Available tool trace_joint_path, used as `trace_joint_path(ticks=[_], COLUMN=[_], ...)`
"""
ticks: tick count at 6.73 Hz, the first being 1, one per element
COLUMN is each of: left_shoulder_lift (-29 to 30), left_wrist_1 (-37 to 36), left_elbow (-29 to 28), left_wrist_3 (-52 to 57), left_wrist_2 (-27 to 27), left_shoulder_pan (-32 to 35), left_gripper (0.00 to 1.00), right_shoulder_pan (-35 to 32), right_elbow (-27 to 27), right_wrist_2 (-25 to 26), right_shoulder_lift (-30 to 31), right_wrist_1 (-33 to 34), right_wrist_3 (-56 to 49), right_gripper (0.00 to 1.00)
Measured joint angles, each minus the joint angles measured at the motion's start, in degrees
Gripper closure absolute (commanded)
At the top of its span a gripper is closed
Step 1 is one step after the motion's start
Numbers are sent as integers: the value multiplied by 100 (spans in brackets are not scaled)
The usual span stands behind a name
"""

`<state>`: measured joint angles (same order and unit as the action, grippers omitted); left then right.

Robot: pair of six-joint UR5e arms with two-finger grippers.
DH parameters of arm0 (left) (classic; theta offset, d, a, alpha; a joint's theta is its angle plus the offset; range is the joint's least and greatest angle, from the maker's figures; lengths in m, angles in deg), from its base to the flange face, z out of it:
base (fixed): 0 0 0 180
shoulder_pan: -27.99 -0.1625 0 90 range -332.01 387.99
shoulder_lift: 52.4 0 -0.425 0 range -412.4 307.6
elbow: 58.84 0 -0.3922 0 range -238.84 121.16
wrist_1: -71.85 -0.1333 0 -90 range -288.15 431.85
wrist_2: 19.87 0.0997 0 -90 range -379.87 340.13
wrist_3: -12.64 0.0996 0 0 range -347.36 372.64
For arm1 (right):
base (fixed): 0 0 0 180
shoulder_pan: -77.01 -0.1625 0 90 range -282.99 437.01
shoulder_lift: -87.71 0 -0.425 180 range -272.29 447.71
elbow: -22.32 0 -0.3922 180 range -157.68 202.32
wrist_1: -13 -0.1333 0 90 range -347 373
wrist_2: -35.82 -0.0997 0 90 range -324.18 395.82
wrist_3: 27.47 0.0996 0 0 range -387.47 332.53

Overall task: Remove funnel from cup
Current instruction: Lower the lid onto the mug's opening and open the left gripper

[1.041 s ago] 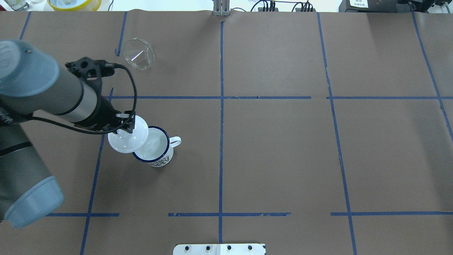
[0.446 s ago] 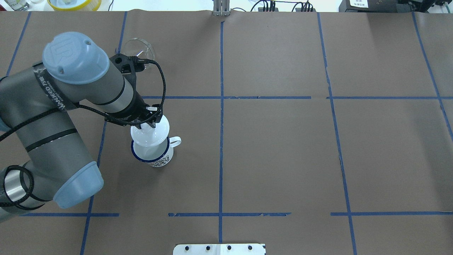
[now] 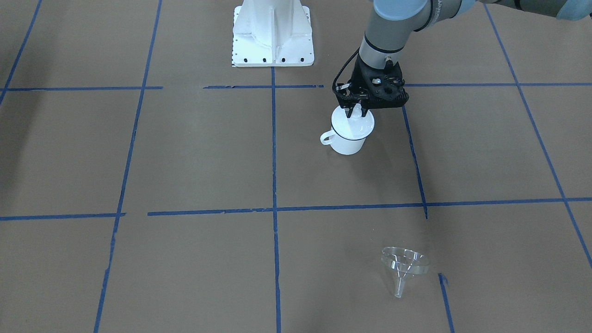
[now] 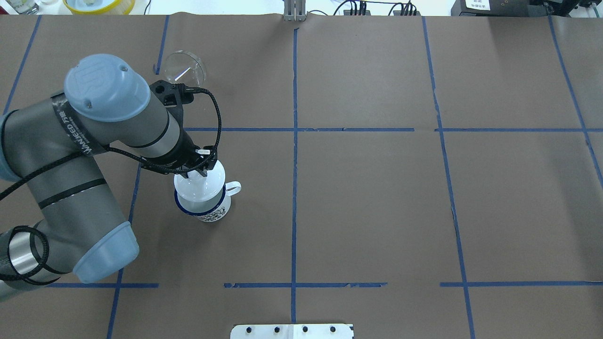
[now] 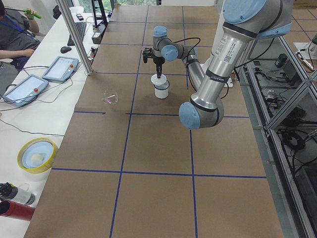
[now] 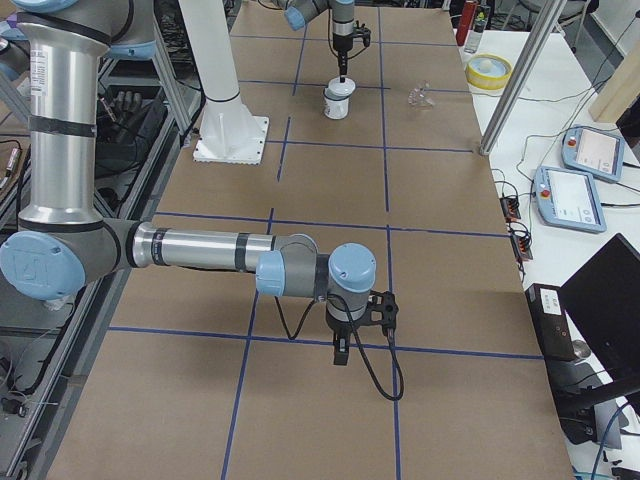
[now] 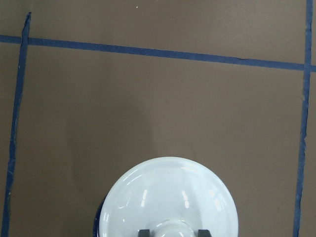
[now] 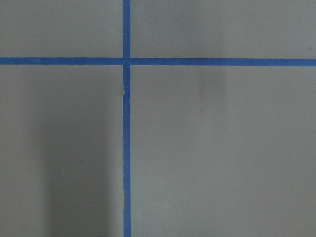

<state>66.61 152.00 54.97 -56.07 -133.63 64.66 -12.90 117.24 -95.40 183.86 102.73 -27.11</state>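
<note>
The clear funnel lies on its side on the table, far from the cup; it also shows in the front view. The cup is a white mug with a blue rim, standing upright. My left gripper is shut on the knob of a white domed lid directly over the cup's mouth. The wrist view shows the lid between my fingertips. I cannot tell if the lid rests on the rim. My right gripper hangs over bare table far away; I cannot tell its state.
Brown paper with blue tape lines covers the table. The white robot base plate stands at the near edge. A yellow bowl sits beyond the far left corner. A metal post stands at the table's far side.
My left arm swung right, carrying the white lid from beside the cup's left to directly over its mouth, then lowered it slightly. The funnel and cup have not moved.
</note>
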Motion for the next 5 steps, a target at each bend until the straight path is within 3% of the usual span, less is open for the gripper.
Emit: trace_joint_path(ticks=[5], left_shoulder_lift=[-138], left_wrist_1=[1], left_elbow=[12], left_wrist_3=[12], left_wrist_2=[11], left_shoulder_pan=[-140], left_gripper=[100], right_shoulder_pan=[0], right_elbow=[-5], right_wrist_2=[0], right_shoulder_lift=[0], right_wrist_1=[0], right_wrist_3=[0], right_gripper=[0])
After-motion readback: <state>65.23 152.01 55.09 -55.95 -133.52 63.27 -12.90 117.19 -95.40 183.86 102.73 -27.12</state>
